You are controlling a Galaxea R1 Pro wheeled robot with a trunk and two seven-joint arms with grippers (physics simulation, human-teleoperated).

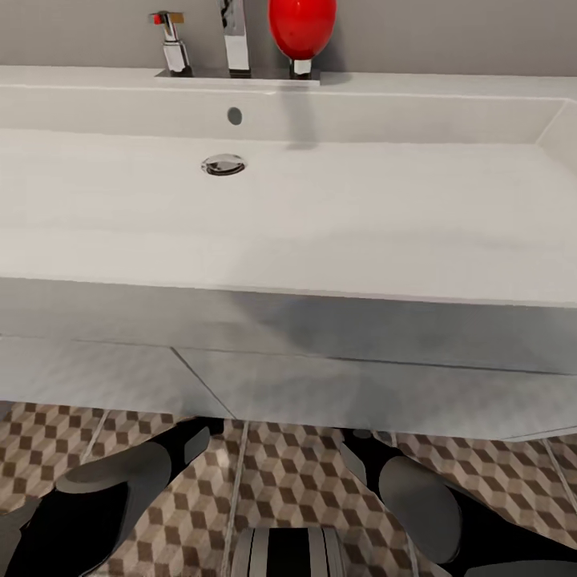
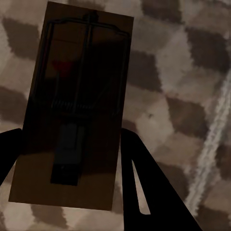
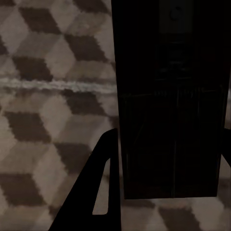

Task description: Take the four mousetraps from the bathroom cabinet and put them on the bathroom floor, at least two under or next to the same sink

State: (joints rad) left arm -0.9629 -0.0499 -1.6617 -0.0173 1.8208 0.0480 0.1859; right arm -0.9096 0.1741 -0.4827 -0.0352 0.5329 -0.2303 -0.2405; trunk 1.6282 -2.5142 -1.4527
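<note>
In the left wrist view a brown wooden mousetrap (image 2: 82, 72) with dark metal wire sits between the two black fingers of my left gripper (image 2: 72, 139), which is shut on its long edges just above the cube-patterned bathroom floor (image 2: 183, 72). The right wrist view has a second mousetrap (image 3: 168, 72), deep in shadow, with my right gripper (image 3: 169, 139) shut on it over the same floor (image 3: 48, 72). From the head view, the wide white sink (image 1: 320, 216) is straight ahead. Both forearms reach under its front, which hides the grippers.
A chrome tap (image 1: 235, 36), a small chrome valve (image 1: 172, 44) and a red bottle (image 1: 302, 28) stand on the sink's back ledge. The sink's flat grey-white front (image 1: 320, 377) overhangs the tiled floor (image 1: 296, 481). A pale grout line (image 3: 48, 83) crosses beside the right trap.
</note>
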